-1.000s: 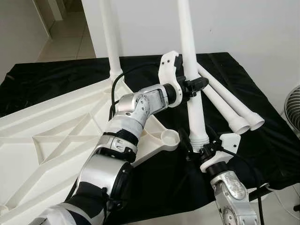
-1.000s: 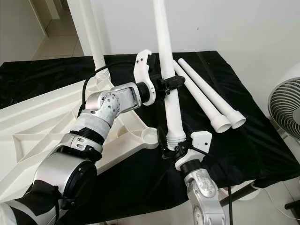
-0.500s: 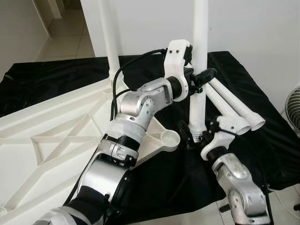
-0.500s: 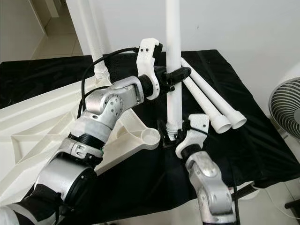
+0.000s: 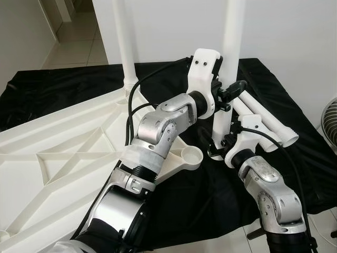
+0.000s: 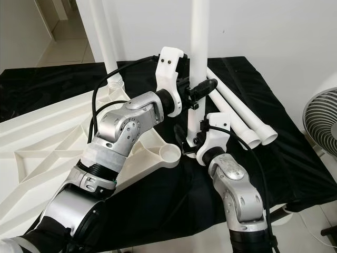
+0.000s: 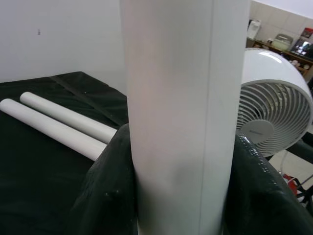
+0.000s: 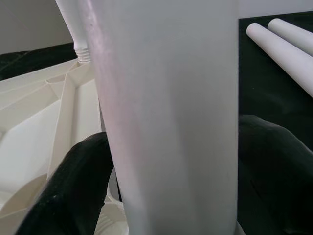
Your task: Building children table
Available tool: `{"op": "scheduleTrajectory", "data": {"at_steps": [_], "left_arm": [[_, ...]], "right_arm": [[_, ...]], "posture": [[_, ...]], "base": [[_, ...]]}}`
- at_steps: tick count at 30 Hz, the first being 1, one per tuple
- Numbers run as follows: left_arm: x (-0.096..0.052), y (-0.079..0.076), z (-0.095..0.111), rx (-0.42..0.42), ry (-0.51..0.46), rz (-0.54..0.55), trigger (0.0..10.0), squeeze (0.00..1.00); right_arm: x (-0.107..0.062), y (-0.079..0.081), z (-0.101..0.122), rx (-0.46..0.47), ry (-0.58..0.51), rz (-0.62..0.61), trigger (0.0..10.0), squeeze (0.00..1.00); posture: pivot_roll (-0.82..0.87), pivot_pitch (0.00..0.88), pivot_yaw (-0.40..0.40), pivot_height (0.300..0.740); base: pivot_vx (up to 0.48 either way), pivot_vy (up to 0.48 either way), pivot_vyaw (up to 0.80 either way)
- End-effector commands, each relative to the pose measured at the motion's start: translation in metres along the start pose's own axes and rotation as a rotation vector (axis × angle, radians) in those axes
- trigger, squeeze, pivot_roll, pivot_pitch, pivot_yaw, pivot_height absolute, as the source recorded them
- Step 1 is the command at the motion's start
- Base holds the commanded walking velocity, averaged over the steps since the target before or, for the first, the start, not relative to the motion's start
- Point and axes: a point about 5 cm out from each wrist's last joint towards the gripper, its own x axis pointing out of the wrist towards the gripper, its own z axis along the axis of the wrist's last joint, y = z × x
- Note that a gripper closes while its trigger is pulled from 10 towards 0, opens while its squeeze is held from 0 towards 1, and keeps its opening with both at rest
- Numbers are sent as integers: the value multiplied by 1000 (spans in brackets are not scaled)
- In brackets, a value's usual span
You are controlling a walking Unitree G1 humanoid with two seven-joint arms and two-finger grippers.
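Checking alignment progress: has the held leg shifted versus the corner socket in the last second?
Yes. The held leg has swung from tilted to upright, foot still beside the corner socket, not over it; only the left gripper keeps its grasp.

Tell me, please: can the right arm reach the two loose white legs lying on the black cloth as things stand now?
Probably not yet. The right gripper is open around the upright leg, the left gripper is shut on it. The two loose legs lie close beside it, otherwise unobstructed.
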Motion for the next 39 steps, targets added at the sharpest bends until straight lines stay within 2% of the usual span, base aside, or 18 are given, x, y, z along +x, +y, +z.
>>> {"op": "scheduleTrajectory", "data": {"at_steps": [1, 5, 6, 7, 8, 9, 10, 15, 16, 19, 21, 22, 26, 27, 31, 32, 34, 39], "left_arm": [[3, -16, -3, 13, -20, -43, 10000, 0], [3, -17, -3, 25, -23, -43, 10000, 0], [3, -18, -4, 33, -24, -44, 10000, 0], [3, -18, -4, 33, -24, -44, 10000, 0], [3, -20, -5, 39, -23, -47, 10000, 0], [3, -21, -5, 43, -23, -49, 10000, 0], [3, -22, -6, 46, -22, -51, 10000, 0], [3, -24, -7, 47, -20, -54, 10000, 0], [3, -24, -7, 47, -20, -57, 10000, 0], [3, -26, -8, 49, -18, -61, 10000, 0], [3, -26, -8, 49, -18, -61, 10000, 0], [3, -27, -8, 50, -16, -66, 10000, 0], [4, -28, -8, 53, -15, -69, 10000, 0], [4, -28, -8, 54, -15, -70, 10000, 0], [4, -28, -8, 58, -14, -71, 10000, 0], [4, -29, -8, 61, -13, -72, 10000, 0], [4, -30, -9, 69, -8, -75, 10000, 0], [4, -31, -10, 69, -5, -85, 10000, 0]], "right_arm": [[2, 1, -1, -22, 44, 20, 10000, 0], [2, 1, 0, -24, 56, 27, 10000, 0], [2, 1, 1, -27, 64, 29, 7098, 0], [2, 1, 1, -27, 64, 29, 7098, 0], [3, 1, 3, -38, 60, 36, 4980, 0], [3, 1, 5, -47, 58, 40, 4980, 0], [3, 2, 7, -53, 56, 42, 9647, 0], [4, 2, 9, -56, 56, 49, 9843, 0], [4, 3, 10, -60, 53, 53, 4784, 0], [4, 4, 12, -70, 47, 60, 4157, 0], [4, 4, 12, -70, 47, 60, 4157, 0], [4, 5, 13, -72, 44, 65, 8235, 0], [4, 6, 14, -72, 46, 67, 8353, 0], [4, 6, 14, -75, 45, 67, 4431, 0], [4, 5, 16, -80, 38, 64, 3569, 0], [4, 5, 17, -81, 33, 61, 1098, 0], [4, 4, 19, -77, 25, 54, 0, 0], [4, 2, 19, -73, 18, 34, 0, 0]], "posture": [[-74, 106, 42, 740], [-77, 103, 40, 740], [-77, 103, 40, 740], [-77, 103, 40, 740], [-79, 101, 39, 740], [-79, 101, 39, 740], [-80, 101, 38, 740], [-80, 100, 38, 740], [-80, 100, 39, 740], [-80, 99, 42, 740], [-80, 99, 42, 740], [-80, 99, 45, 740], [-80, 99, 45, 740], [-80, 99, 47, 740], [-81, 98, 47, 740], [-81, 99, 48, 740], [-80, 99, 49, 740], [-78, 104, 52, 740]], "base": [[0, 0, 0], [0, 0, 0], [0, 0, 0], [0, 0, 0], [0, 0, 0], [0, 0, 0], [0, 0, 0], [0, 0, 0], [0, 0, 0], [0, 0, 0], [0, 0, 0], [0, 0, 0], [0, 0, 0], [0, 0, 0], [0, 0, 0], [0, 0, 0], [0, 0, 0], [0, 0, 0]]}}
